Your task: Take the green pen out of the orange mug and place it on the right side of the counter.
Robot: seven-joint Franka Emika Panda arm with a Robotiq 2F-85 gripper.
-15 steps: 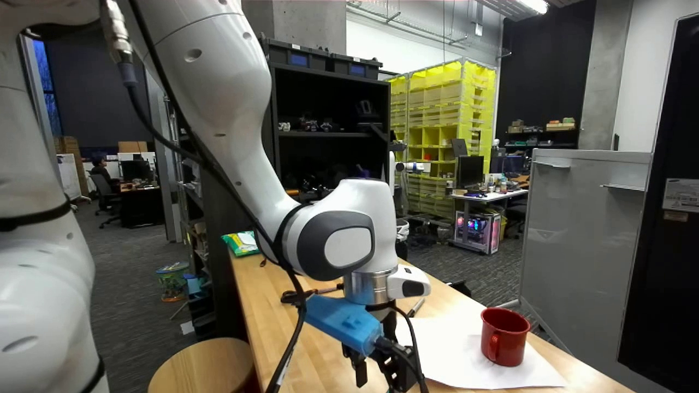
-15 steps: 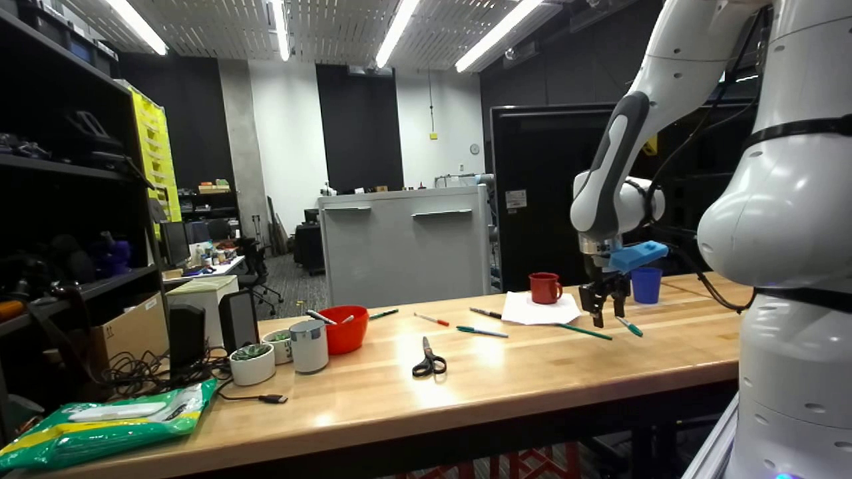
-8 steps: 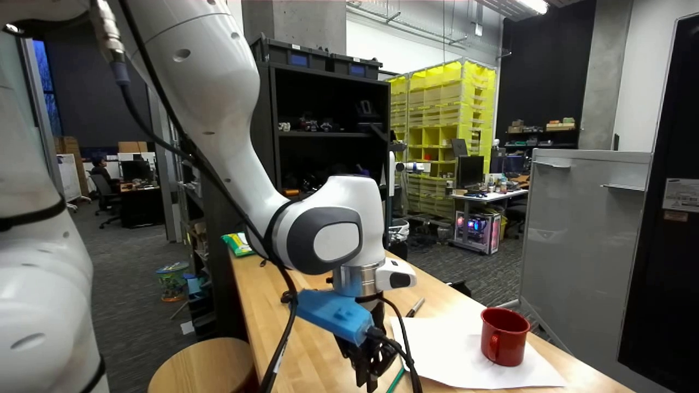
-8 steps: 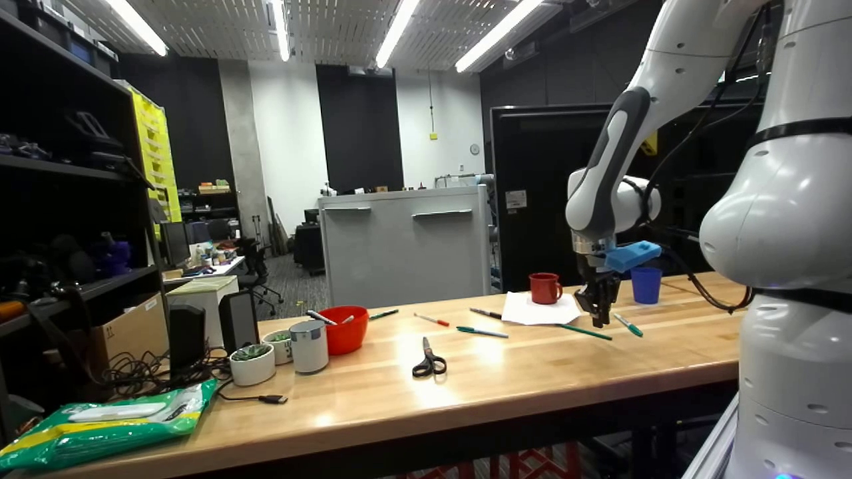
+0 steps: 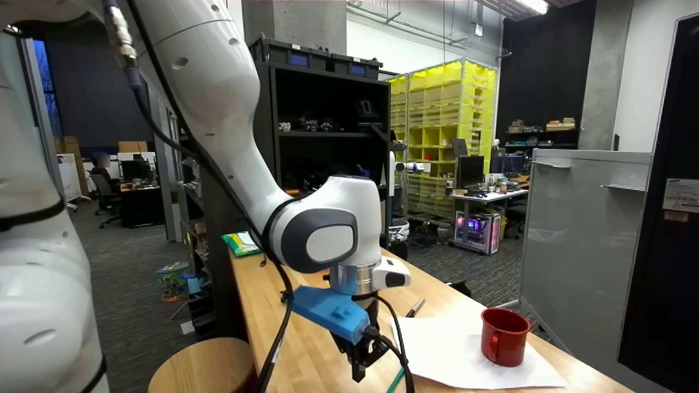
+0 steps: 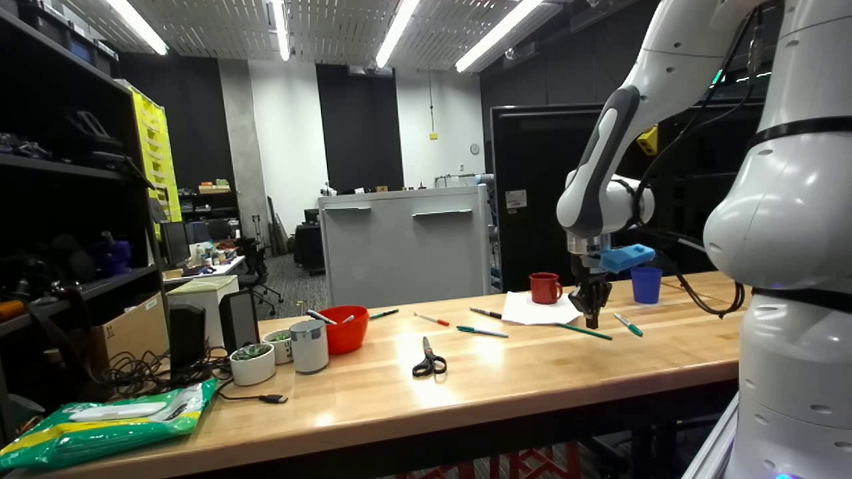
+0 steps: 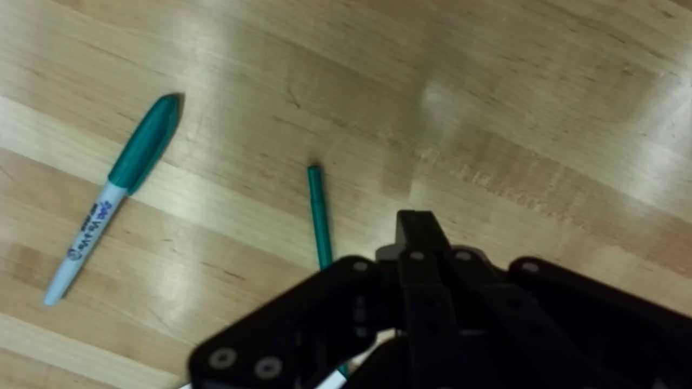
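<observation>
The squat orange-red mug (image 6: 346,336) sits toward the left of the counter (image 6: 532,366) in an exterior view, with light-coloured pens leaning out of it. A thin green pen (image 7: 320,216) lies on the wood in the wrist view, its lower part hidden behind my gripper (image 7: 415,216). Farther left lies a pale marker with a green cap (image 7: 143,146). Which of these the task means, I cannot tell. My gripper's fingers are together with nothing between them, above the counter beside the thin green pen. In an exterior view the gripper (image 5: 359,376) also hangs left of that pen.
A dark red mug (image 6: 546,288) stands on white paper (image 6: 526,313), with a blue cup (image 6: 645,286) to its right. Scissors (image 6: 429,359), a teal-capped marker (image 6: 481,331) and a red-capped pen (image 6: 431,319) lie mid-counter. A grey can (image 6: 309,347) and small potted plants (image 6: 253,366) stand left.
The gripper's fingers have come together from apart, and the arm has shifted left in both exterior views. The green-capped marker, partly covered before, now lies in full view in an exterior view.
</observation>
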